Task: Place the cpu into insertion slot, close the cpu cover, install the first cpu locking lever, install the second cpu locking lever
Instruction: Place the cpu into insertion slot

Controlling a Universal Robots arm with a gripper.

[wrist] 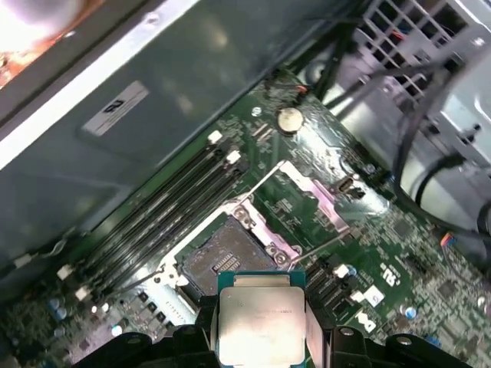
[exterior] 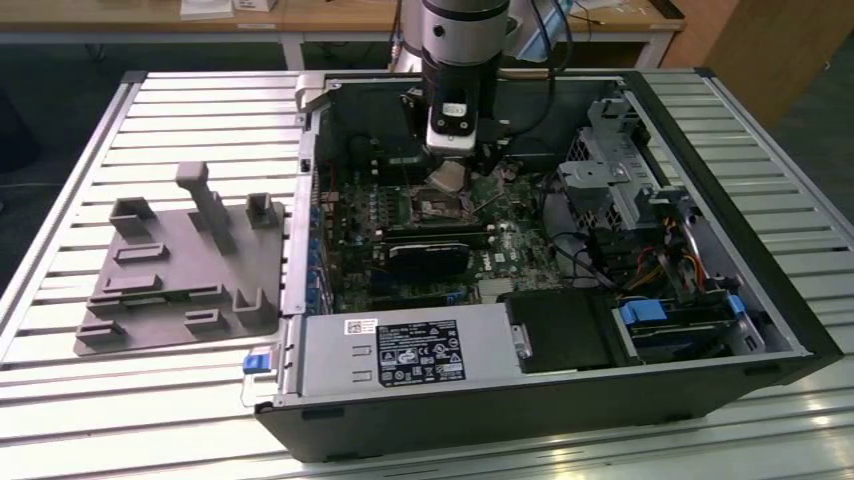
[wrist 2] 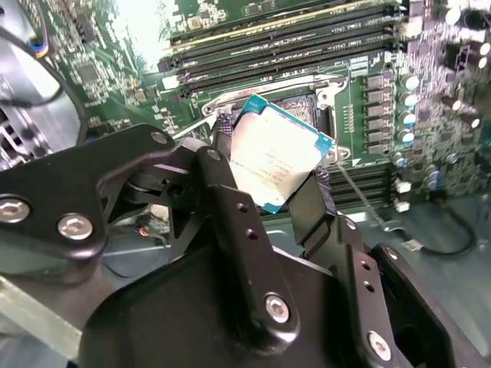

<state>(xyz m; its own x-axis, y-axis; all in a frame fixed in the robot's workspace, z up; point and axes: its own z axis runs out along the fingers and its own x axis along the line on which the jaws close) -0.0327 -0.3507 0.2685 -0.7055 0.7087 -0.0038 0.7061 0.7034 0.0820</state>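
My gripper (exterior: 454,170) reaches down into the open computer case and is shut on the cpu (exterior: 450,179), a flat square chip with a silvery top. In both wrist views the black fingers (wrist 2: 230,195) clamp the cpu (wrist 2: 278,153) (wrist: 259,316) by two opposite edges. The cpu hangs tilted just above the insertion slot (wrist: 221,257) (exterior: 437,209) (wrist 2: 295,102), whose dark recess lies bare on the green board. The cpu cover (wrist: 313,195) is a silvery frame flipped open beside the slot. A thin wire lever (wrist: 322,244) sticks out next to it.
Long black memory slots (wrist: 153,222) run along one side of the socket. A black card (exterior: 427,258) lies near the slot, toward the case front. The power supply (exterior: 387,355), drive cage (exterior: 627,180) and cables (exterior: 667,265) crowd the case. A grey fixture block (exterior: 174,270) stands at the exterior view's left.
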